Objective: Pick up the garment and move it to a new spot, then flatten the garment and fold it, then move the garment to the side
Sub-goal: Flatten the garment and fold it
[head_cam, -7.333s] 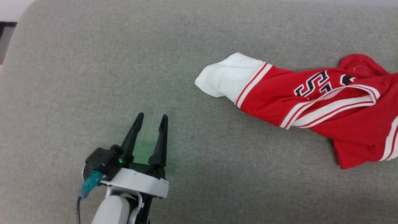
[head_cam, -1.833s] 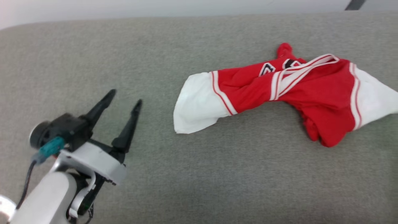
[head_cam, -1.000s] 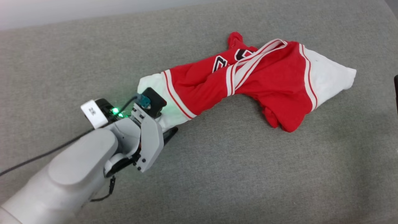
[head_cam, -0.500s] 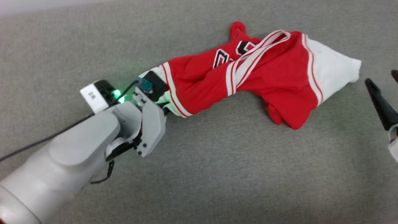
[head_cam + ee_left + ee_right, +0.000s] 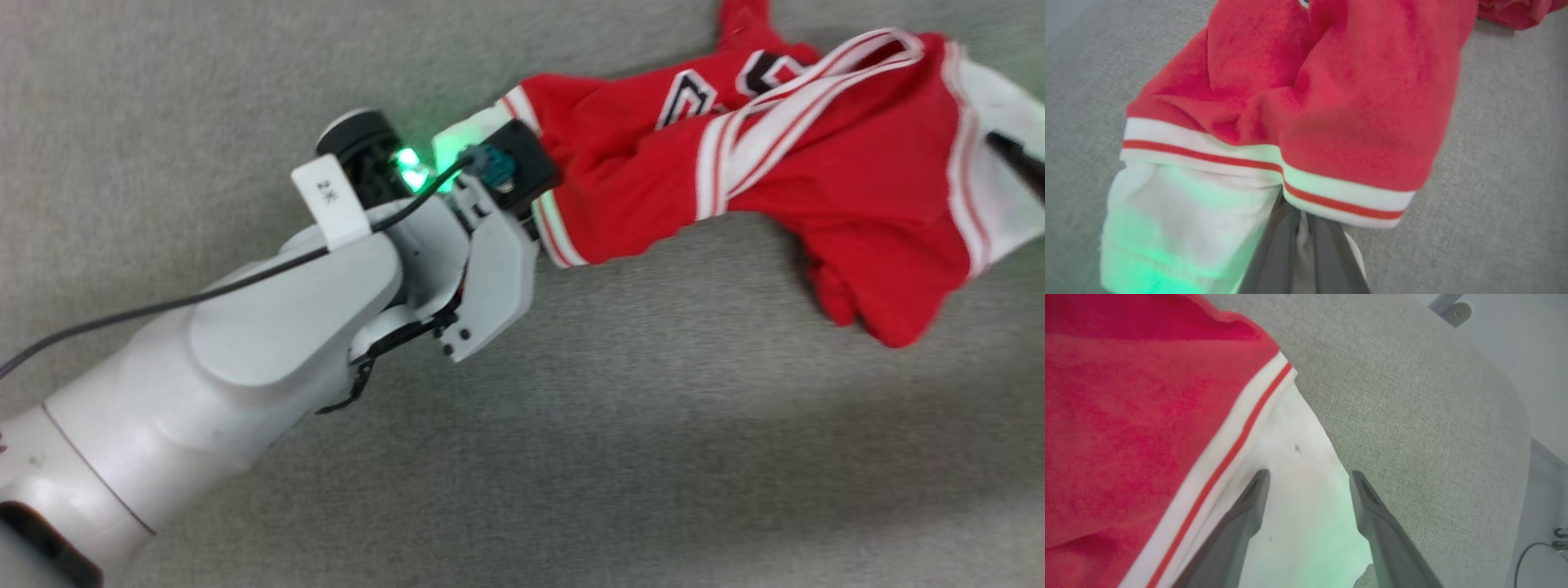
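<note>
Left fingers (image 5: 1276, 253) clamp the garment (image 5: 775, 188) by a sleeve (image 5: 1167, 212); it runs toward 3 o'clock, between spread right fingers (image 5: 1241, 522).

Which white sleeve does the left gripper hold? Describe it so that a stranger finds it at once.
On the grey surface lies a twisted red garment, a white sleeve at each end. The held sleeve is at the left arm's end, pinched between the shut fingers of the left gripper; over the other sleeve the right gripper stands open.

Left gripper (image 5: 526, 208) touches the crumpled red garment (image 5: 816, 196)
</note>
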You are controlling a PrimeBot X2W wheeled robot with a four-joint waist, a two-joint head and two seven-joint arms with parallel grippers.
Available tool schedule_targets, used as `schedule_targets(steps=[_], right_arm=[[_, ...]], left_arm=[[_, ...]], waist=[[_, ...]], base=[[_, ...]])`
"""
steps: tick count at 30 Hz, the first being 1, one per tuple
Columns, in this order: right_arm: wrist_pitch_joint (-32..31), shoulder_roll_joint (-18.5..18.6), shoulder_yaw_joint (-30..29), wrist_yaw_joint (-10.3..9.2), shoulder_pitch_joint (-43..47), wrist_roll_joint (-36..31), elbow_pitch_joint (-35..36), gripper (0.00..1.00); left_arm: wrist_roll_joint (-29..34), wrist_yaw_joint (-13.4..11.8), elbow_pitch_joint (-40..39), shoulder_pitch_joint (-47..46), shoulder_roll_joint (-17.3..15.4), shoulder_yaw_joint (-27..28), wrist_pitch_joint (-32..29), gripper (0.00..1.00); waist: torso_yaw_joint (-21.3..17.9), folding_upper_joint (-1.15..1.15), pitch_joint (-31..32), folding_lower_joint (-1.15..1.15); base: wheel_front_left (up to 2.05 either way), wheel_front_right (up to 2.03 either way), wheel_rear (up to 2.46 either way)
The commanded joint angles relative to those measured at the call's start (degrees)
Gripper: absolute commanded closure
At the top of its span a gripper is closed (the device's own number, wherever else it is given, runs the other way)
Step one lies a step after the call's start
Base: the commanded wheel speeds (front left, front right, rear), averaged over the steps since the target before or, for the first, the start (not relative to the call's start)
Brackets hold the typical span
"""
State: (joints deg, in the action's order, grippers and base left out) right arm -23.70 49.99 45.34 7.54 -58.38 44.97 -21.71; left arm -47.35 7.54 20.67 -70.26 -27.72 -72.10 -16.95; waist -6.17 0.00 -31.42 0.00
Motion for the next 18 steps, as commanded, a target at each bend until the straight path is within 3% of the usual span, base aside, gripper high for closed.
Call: schedule_targets(steps=[1,7,8,9,10,18], right_arm=[[0.34,-0.31,2.32,-0.1,-2.66,0.65,-1.72,0.0],[-0.6,-1.63,12.06,-0.1,-7.69,4.23,-7.57,0.0],[-0.69,-1.74,13.77,-0.08,-8.18,5.48,-8.08,0.17],[-0.55,-1.77,15.15,-0.08,-8.65,6.9,-8.66,0.71],[-0.23,-1.95,16.47,-0.09,-9.07,7.89,-8.88,1.0],[8.9,0.39,22.03,-0.1,-12.99,14.51,-9.13,1.0]], left_arm=[[0.56,-0.16,0.71,1.51,0.74,-1.88,-1.38,1.0],[0.83,-0.18,0.25,1.29,0.39,-2.32,-1.42,1.0],[0.79,-0.19,0.26,1.38,0.19,-2.39,-1.49,1.0],[0.73,-0.22,0.31,1.52,-0.04,-2.45,-1.46,1.0],[0.58,-0.23,0.38,1.58,-0.31,-2.51,-1.4,1.0],[-1.7,-0.23,1.36,2.76,-1.84,-2.19,2.47,1.0]], waist=[[3.3,0.0,-3.72,0.0],[3.67,0.0,-4.68,0.0],[3.61,0.0,-4.67,0.0],[3.53,0.0,-4.61,0.0],[3.42,0.0,-4.49,0.0],[2.88,0.0,-1.16,0.0]], base=[[0.0,0.0,0.0],[0.0,0.0,0.0],[0.0,0.0,0.0],[0.0,0.0,0.0],[0.0,0.0,0.0],[0.0,0.0,0.0]])
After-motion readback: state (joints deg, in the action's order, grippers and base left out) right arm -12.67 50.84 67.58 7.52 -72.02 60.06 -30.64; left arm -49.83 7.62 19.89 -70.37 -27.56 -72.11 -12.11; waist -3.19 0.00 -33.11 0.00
